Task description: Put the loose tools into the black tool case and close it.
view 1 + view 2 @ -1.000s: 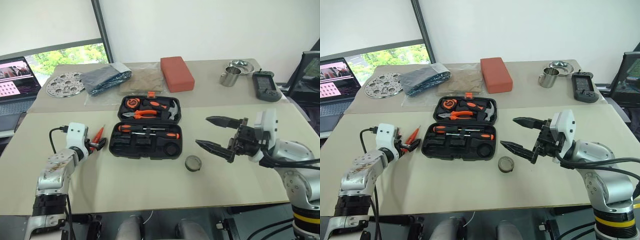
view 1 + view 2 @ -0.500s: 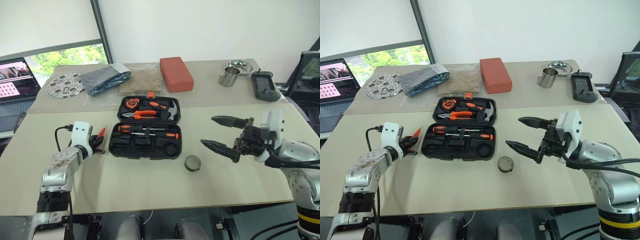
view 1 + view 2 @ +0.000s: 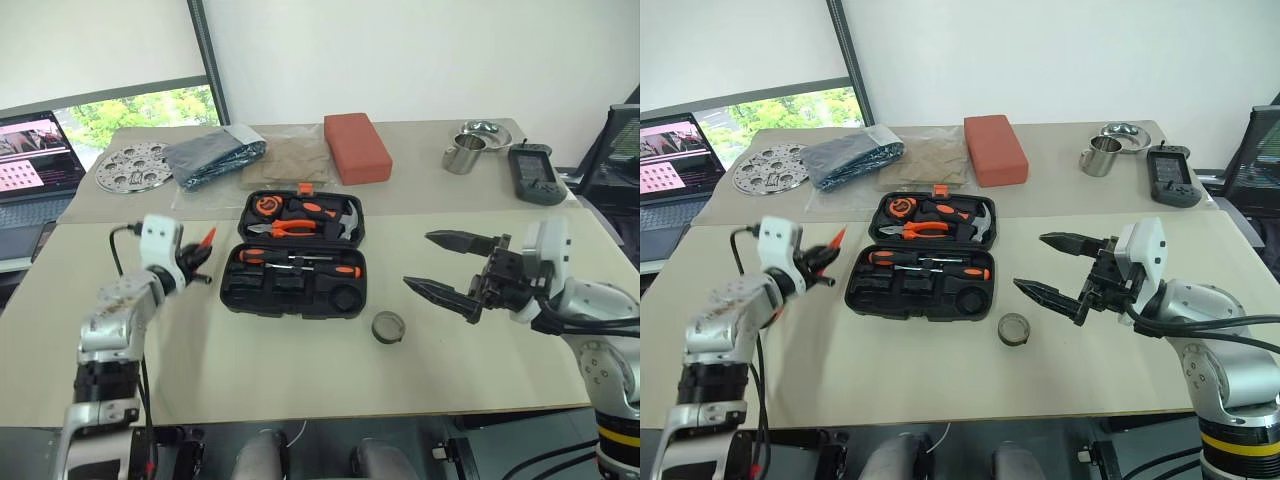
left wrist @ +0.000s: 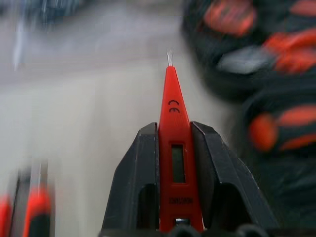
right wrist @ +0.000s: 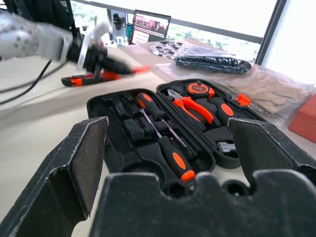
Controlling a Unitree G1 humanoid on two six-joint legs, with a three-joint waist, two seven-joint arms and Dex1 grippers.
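Note:
The black tool case (image 3: 293, 292) lies open in the middle of the table, with two black-and-orange screwdrivers (image 3: 336, 270) in its near half. My left gripper (image 3: 196, 264) hovers just left of the case, shut on the small all-orange screwdriver (image 4: 174, 143), whose tip points forward and up. A black-and-orange tool (image 5: 81, 80) lies on the table beside that arm. The grey roll (image 3: 388, 326) sits in front of the case's right corner. My right gripper (image 3: 418, 261) is open to the right of the case, above the table, holding nothing.
Orange-handled pliers (image 3: 288, 228), a hammer and a round tape sit in the case's far half. Behind are a red-orange block (image 3: 356, 147), a dark bag (image 3: 213, 156), a perforated metal disc (image 3: 130, 167), a steel cup (image 3: 459, 157), a handheld device (image 3: 529, 173) and a laptop (image 3: 32, 165).
My left gripper stayed shut on the small orange screwdriver and lifted it a little higher. The right gripper stays open and nearly still.

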